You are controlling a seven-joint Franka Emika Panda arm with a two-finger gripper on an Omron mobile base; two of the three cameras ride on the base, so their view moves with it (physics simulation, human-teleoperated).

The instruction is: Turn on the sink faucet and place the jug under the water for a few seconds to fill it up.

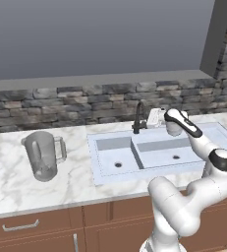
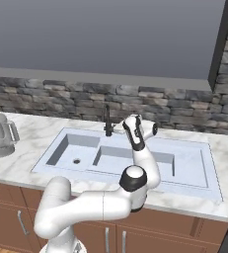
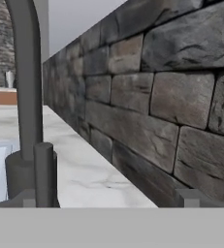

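Note:
The dark gooseneck sink faucet (image 1: 138,117) (image 2: 107,120) stands at the back rim of the pale double-basin sink (image 1: 110,145) (image 2: 189,163). My gripper (image 1: 148,121) (image 2: 117,129) is open, level with the faucet's base and just to its right, pointing along the stone wall. In the hand view the faucet stem (image 3: 26,82) and a short upright lever (image 3: 44,169) rise close by at the left, beside the left of my fingertips (image 3: 28,201); the gripper (image 3: 108,199) holds nothing. No water runs. The translucent grey jug (image 1: 43,155) (image 2: 2,134) stands upright on the counter left of the sink.
A grey stone backsplash (image 1: 85,101) (image 3: 171,97) runs close behind the faucet and hand. The marble counter (image 1: 75,182) surrounds the sink, with brown cabinet fronts (image 1: 36,226) below. A wall corner (image 2: 226,54) stands at the far right.

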